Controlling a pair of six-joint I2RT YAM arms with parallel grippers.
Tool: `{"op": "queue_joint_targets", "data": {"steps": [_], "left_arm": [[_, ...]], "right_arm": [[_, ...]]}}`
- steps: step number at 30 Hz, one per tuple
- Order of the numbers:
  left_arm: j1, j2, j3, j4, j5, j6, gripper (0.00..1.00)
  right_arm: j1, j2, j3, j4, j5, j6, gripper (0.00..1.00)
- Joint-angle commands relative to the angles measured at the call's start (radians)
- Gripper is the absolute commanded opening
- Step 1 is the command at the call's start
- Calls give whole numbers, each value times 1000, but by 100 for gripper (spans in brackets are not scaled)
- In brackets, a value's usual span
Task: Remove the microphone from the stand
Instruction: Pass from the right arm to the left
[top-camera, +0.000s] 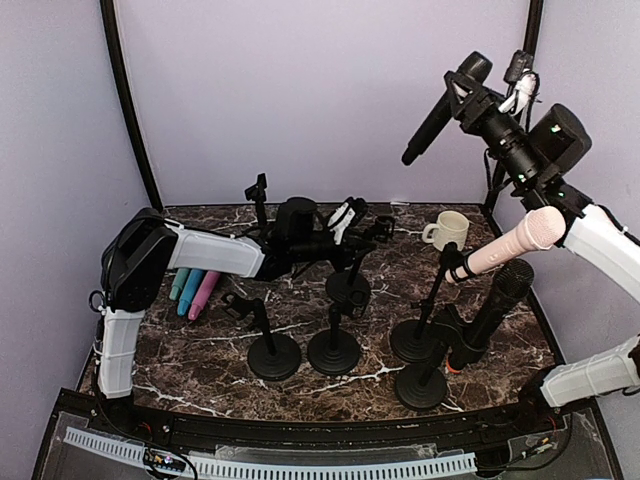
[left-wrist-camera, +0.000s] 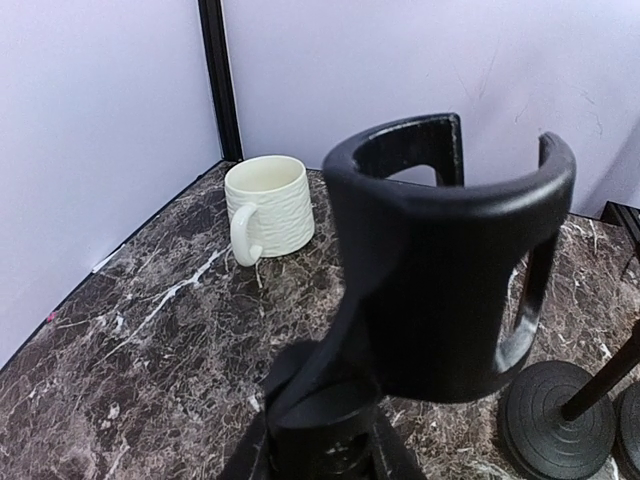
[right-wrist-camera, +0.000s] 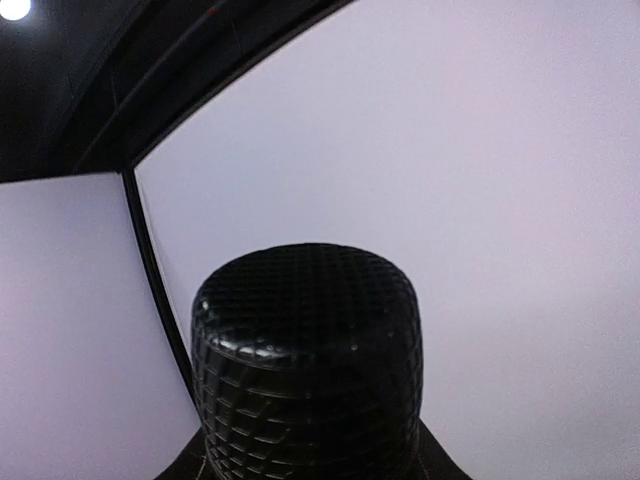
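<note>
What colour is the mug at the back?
The mug is cream white, ribbed; clearest in the left wrist view.

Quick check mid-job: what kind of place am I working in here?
Probably a robot test booth, not a real studio: plain lavender walls close in a marble-pattern tabletop, and it is set with several microphone stands, some microphones and a mug.

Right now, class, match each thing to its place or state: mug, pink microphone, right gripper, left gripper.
1 mug
2 pink microphone
3 right gripper
4 left gripper

a up high, shut on a black microphone
b low, shut on an empty stand
c on the table, near the back wall
d tilted in its stand

Pairs: 1-c, 2-d, 3-a, 4-b
</note>
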Motion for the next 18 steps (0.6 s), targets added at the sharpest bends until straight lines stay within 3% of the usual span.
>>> {"op": "queue_joint_targets", "data": {"steps": [1,7,14,16,18], "left_arm": [[5,13,-28,-142,-19,-17,0],[4,-16,-39,-17,29,-173,0],[5,-20,-127,237,47,-315,0],[9,-19,-152,259,43,-318,3],[14,-21,-171,258,48,-319,15]], "right_arm": [[-1,-26,26,112,36,-14,0],[-2,-50,-23,87,63,-14,0],[-22,-67,-79,75,68,19,0],[-29,-71,-82,66,58,27,0],[-33,-72,-81,51,43,31,0]]}}
